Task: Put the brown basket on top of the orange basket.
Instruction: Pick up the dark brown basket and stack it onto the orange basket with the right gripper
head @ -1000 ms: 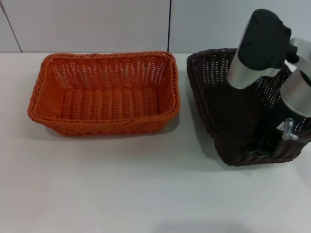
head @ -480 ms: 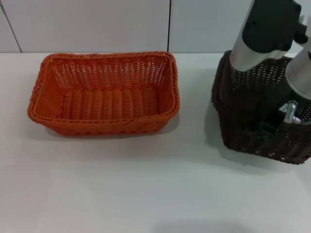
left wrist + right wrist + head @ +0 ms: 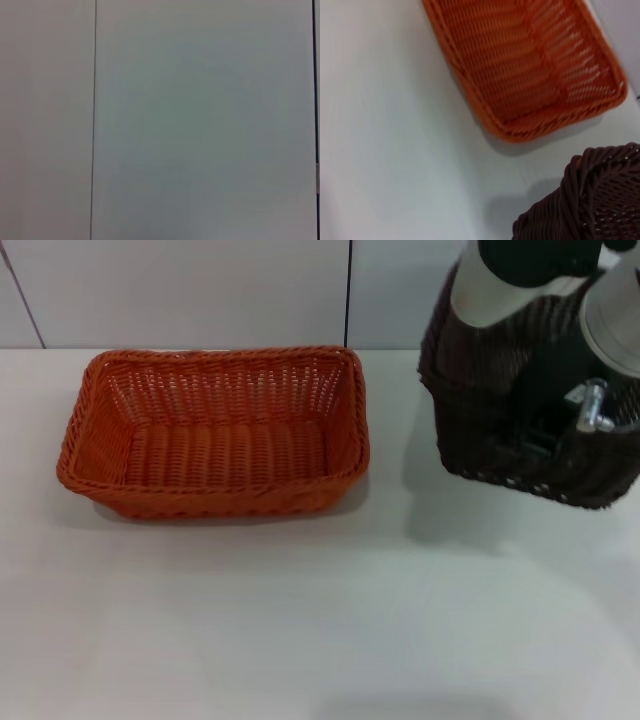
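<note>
The orange basket (image 3: 212, 498) sits upright on the white table, left of centre in the head view; it also shows in the right wrist view (image 3: 530, 65). The brown basket (image 3: 472, 425) hangs in the air at the far right, tilted steeply, its shadow on the table below. My right gripper (image 3: 542, 440) is shut on the brown basket's near rim and holds it up, to the right of the orange basket. A corner of the brown basket shows in the right wrist view (image 3: 600, 200). My left gripper is out of view.
The white table (image 3: 300, 620) stretches in front of both baskets. A pale wall with a dark vertical seam (image 3: 350, 290) stands behind the table. The left wrist view shows only a plain wall panel (image 3: 200, 120).
My right gripper has lifted the brown basket off the table, raising it and tipping it more steeply. The orange basket has not moved.
</note>
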